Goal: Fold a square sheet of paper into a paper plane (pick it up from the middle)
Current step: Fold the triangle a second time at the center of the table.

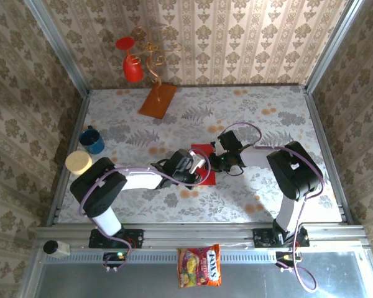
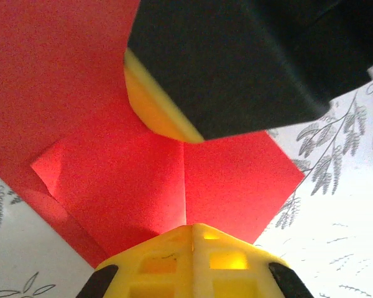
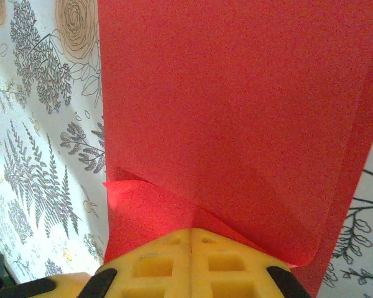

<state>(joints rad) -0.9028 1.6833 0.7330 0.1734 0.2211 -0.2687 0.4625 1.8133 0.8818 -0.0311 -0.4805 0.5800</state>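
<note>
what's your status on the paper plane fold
Both claws shut: left claw pinching the red sheet at a crease, right claw on its edge. Sheet partly folded, on the table. Nothing in the way.

Left arm: base at near edge, white forearm stretched right toward table middle, wrist tipped down. Left gripper: jaws closed, yellow fingers pressed together, no gap. Right arm: elbow raised, forearm reaching left, wrist angled down. Right gripper: jaws closed, yellow fingers side by side. Both grippers meet tip to tip at table middle, very close. Left wrist view: right gripper's black body and yellow pad just ahead of left fingers.
</note>
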